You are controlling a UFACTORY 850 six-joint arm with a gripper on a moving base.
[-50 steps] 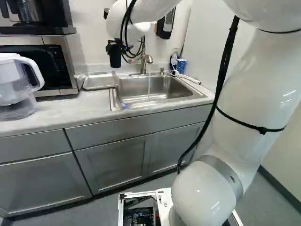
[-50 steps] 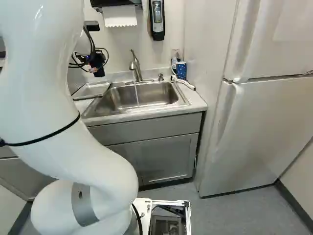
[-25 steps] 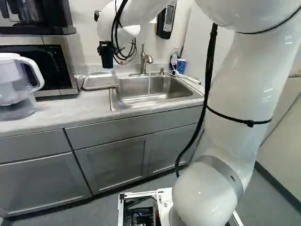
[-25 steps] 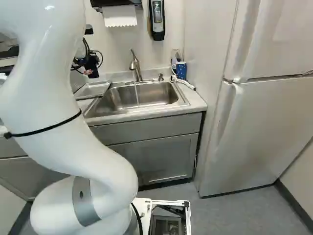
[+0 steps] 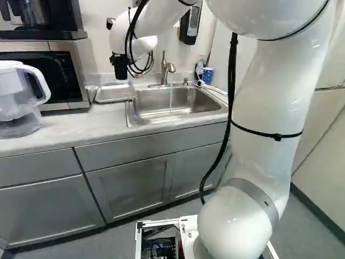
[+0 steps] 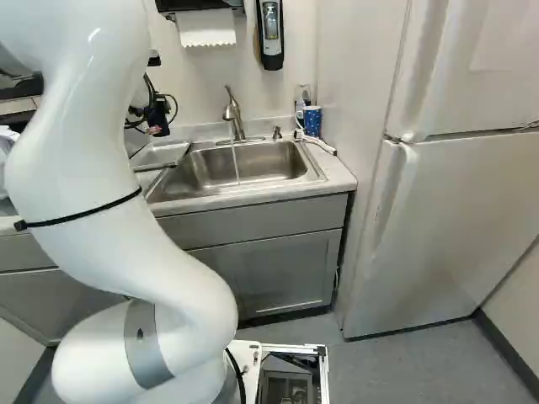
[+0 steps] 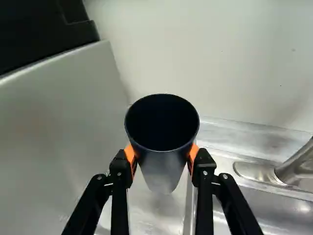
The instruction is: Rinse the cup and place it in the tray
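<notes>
Grey cabinets (image 5: 129, 186) stood on a grey floor (image 6: 404, 362). A pale countertop (image 5: 75, 125) topped them, a whitish wall (image 6: 202, 84) rose behind them, and to their right stood a white refrigerator (image 6: 455, 227). A microwave (image 5: 56, 70) sat above them, toward their left.

Bright light, glints on white arm (image 5: 269, 108)

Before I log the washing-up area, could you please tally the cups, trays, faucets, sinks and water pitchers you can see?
Cups: 2 (the dark cup in the gripper, the blue cup near the wall)
Trays: 1, the metal tray
Faucets: 1, the faucet
Sinks: 1, the sink
Water pitchers: 1, the pitcher
Total: 6
</notes>
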